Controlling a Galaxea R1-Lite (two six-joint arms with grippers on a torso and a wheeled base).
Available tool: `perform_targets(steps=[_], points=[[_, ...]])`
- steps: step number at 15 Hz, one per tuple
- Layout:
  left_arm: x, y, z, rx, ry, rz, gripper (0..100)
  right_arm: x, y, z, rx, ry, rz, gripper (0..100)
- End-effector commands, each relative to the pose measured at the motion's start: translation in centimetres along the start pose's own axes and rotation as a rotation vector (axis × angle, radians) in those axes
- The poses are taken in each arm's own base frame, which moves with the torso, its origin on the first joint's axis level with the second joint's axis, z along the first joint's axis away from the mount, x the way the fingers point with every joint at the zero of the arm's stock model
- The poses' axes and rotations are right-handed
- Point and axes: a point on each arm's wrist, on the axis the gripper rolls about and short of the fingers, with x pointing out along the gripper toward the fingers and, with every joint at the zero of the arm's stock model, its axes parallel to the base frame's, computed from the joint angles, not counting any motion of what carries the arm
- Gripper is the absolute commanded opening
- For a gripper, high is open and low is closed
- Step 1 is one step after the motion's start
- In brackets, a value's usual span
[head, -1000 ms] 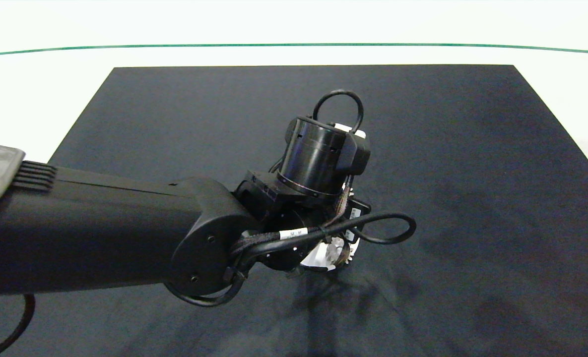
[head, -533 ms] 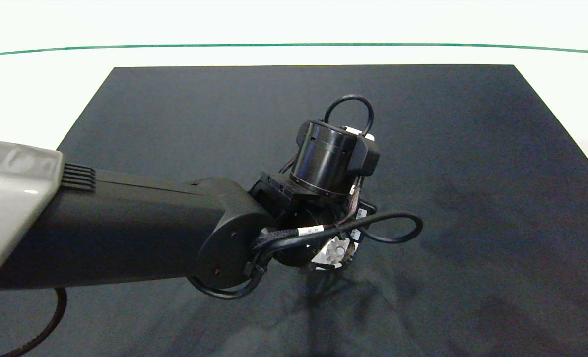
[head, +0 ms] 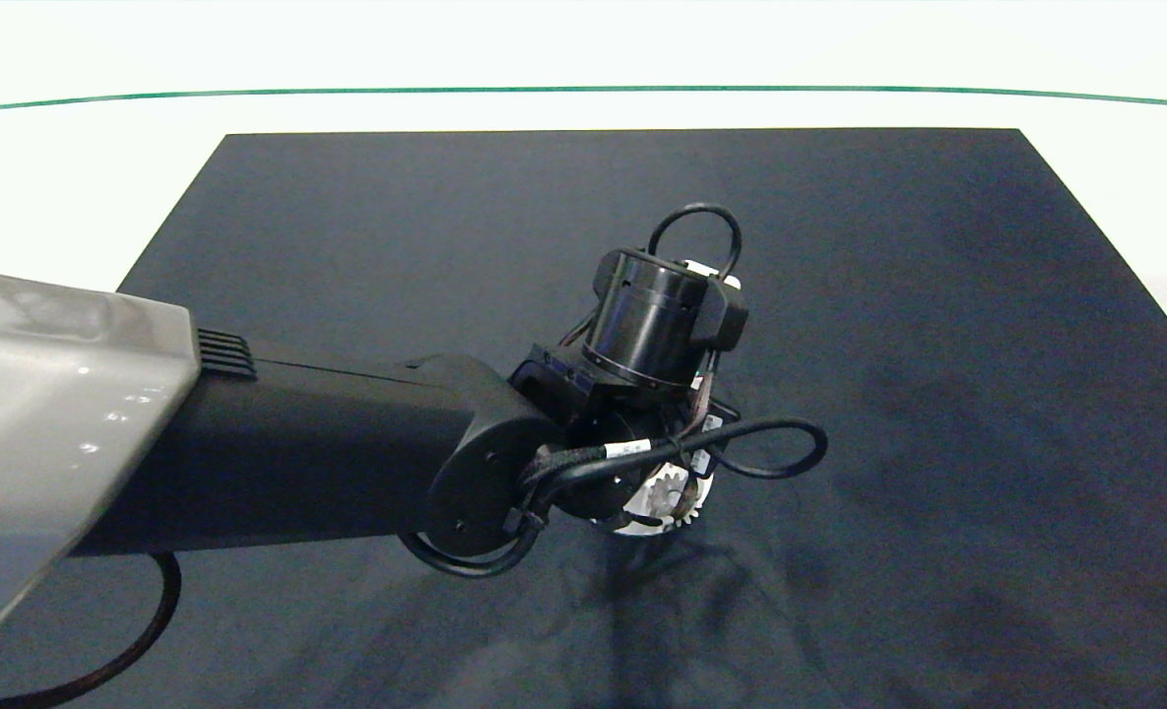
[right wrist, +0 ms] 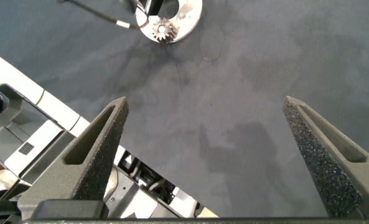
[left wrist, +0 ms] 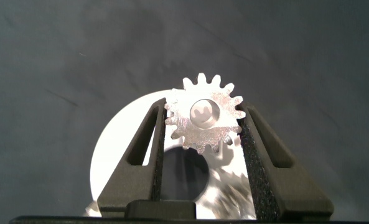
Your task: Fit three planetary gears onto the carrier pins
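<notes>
The left arm reaches in from the left edge of the head view to the middle of the dark mat on the white tabletop. Its wrist hides most of what lies under it; just below the wrist, in the lower centre of the frame, a sliver of the white disc shows with a gear on it.

In the left wrist view the left claw is narrow and holds a gear by its toothed rim, one finger on each side, in the centre of the frame. The gear lies flat toward the camera, and a whitish round face fills its centre hole; whether that is a pin cannot be told. The gear sits over the disc, near the disc's far rim and just beyond its large centre hole. Whether it rests on the disc or hangs just above it cannot be told. Lower right of the held gear, more teeth of another gear show, blurred, beside the right-hand finger.

The right claw stands wide with nothing between its fingers, above bare mat and well apart from the disc, which appears small at the top of the right wrist view with one gear on it. The right arm is outside the head view.
</notes>
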Motion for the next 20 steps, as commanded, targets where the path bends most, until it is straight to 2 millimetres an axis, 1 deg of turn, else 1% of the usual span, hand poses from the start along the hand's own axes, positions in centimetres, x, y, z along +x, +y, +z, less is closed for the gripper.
perform_targets(steps=[1,4,7,10,15,20], points=[[0.6,0.4,0.2,0.003,-0.004,0.017,19,0.0,0.0,0.0,-0.001,0.005,0.000,100],[0.6,0.6,0.1,0.007,-0.001,0.020,19,0.0,0.0,0.0,-0.001,0.005,0.000,100],[0.5,0.6,-0.4,0.015,0.016,0.019,19,0.0,0.0,0.0,-0.001,0.005,0.000,100],[0.8,0.5,-1.0,0.023,0.036,0.018,19,-0.1,0.0,-0.2,0.000,0.002,0.000,100],[1.0,0.4,-0.5,0.017,0.021,0.020,19,-0.1,0.0,-0.2,0.000,0.003,0.002,100],[1.3,0.3,-0.8,0.024,0.031,0.020,19,-0.1,0.0,-0.2,-0.001,0.002,0.003,100]])
